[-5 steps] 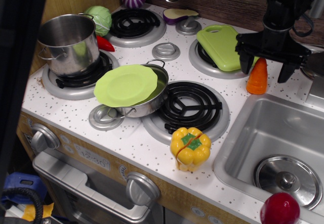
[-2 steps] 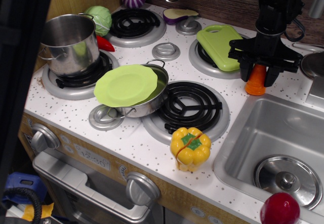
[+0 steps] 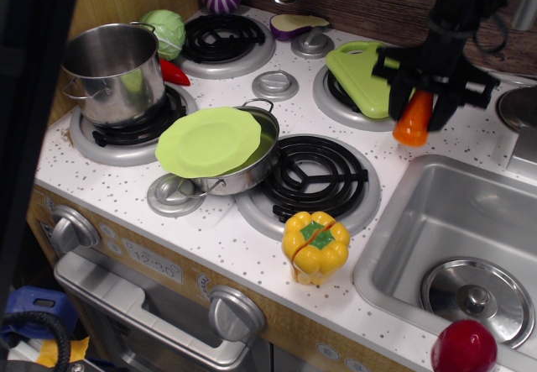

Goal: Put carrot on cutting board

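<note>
The orange toy carrot (image 3: 414,123) hangs, tilted, in my black gripper (image 3: 419,96), lifted a little above the white counter. The gripper is shut on the carrot's upper end, which the fingers hide. The light-green cutting board (image 3: 359,75) lies on the back right burner, handle hole at its far end, directly left of the carrot. The gripper's left finger overlaps the board's right edge in the view.
A pan with a round light-green plate (image 3: 209,141) stands mid-stove, a steel pot (image 3: 115,71) at the left. A yellow pepper (image 3: 315,245) lies near the front edge. The sink (image 3: 457,246) is at the right, a red ball (image 3: 463,347) at its front corner.
The gripper came down around the standing carrot, shut on it, then lifted it off the counter and moved it slightly left toward the cutting board.
</note>
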Tool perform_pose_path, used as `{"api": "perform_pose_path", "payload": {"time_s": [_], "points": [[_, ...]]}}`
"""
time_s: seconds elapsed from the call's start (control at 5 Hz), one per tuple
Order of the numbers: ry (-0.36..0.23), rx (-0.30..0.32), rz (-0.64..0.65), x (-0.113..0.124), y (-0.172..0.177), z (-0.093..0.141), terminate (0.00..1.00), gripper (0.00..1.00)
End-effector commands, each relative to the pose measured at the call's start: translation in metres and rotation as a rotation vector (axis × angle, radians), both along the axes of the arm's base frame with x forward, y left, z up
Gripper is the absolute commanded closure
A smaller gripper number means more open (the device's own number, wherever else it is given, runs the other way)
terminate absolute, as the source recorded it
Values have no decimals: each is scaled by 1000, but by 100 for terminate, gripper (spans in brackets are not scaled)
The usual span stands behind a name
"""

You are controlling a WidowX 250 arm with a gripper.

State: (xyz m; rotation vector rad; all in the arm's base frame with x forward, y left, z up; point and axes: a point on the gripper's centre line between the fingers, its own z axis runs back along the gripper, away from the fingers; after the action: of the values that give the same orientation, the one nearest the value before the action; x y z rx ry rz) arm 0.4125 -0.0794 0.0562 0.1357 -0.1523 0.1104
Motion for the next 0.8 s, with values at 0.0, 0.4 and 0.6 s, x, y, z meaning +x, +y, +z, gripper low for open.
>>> {"api": "perform_pose_path", "payload": {"time_s": [0.0,0.4,0.6], "points": [[-126,62,-16,14,9,69,0,100],[-207,115,-78,35,29,63,0,100],[-245,116,-99,41,37,53,0,100]]}}
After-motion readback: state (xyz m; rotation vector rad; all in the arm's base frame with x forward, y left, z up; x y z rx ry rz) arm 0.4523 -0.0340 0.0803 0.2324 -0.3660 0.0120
